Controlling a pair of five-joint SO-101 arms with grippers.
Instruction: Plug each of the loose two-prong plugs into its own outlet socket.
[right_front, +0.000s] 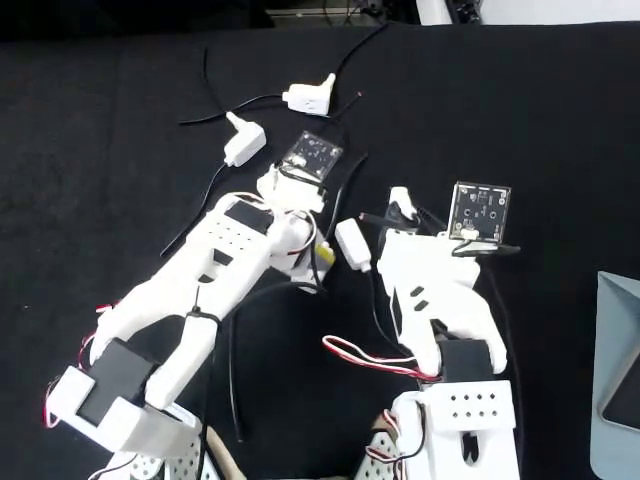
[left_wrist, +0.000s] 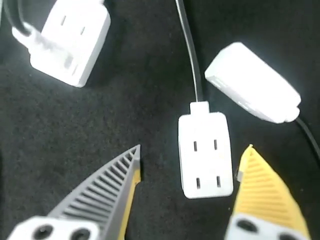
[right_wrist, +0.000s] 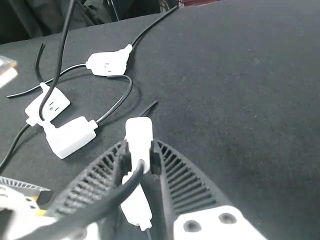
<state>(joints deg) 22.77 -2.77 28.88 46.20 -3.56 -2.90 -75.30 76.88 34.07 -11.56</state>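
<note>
The right hand (right_wrist: 140, 149) is clamping a white two-prong plug (right_wrist: 138, 131); the left hand (left_wrist: 192, 151) is straddling, wide open, a white rectangular outlet block (left_wrist: 205, 160). Insertion is likely pending: the prongs need aligning with its slots.

Even, diffuse light from above. Black cloth (right_front: 560, 120) swallows shadows. White arm shells (right_front: 190, 280) glare, surface detail lost. Left wrist view: socket block (left_wrist: 206, 155) and rounded white housing (left_wrist: 252, 90) washed out, perhaps overexposed by closeness. Right wrist view: held plug (right_wrist: 138, 135) bright against cloth; far edge dim.
</note>
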